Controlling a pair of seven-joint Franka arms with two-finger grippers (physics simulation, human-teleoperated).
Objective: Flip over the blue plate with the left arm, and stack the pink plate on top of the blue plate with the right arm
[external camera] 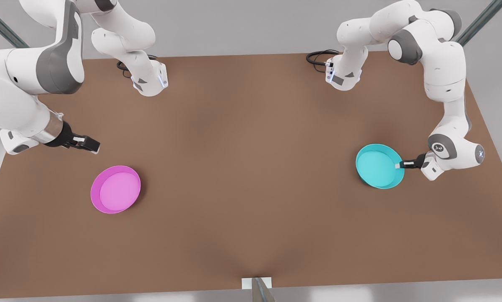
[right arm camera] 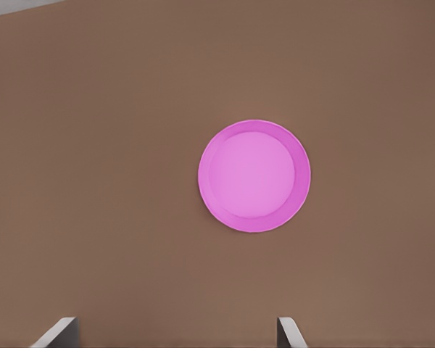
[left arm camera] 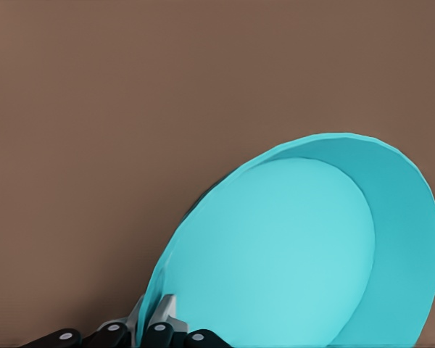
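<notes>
We are judging the flip step under way: at the front view's right, the left gripper point(external camera: 399, 165) is pinching the rim of the blue plate point(external camera: 376, 165), tilted up. The right gripper point(external camera: 92, 145), fingers spread, empty, is waiting near the pink plate point(external camera: 115, 189), lower left. Next: we are expecting wrist rotation.

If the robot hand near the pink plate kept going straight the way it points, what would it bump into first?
Probably the pink plate. The right gripper hangs open above the table, and its wrist view looks almost straight at that plate. Depth is hard to judge, so it might touch bare table just beside it.
</notes>
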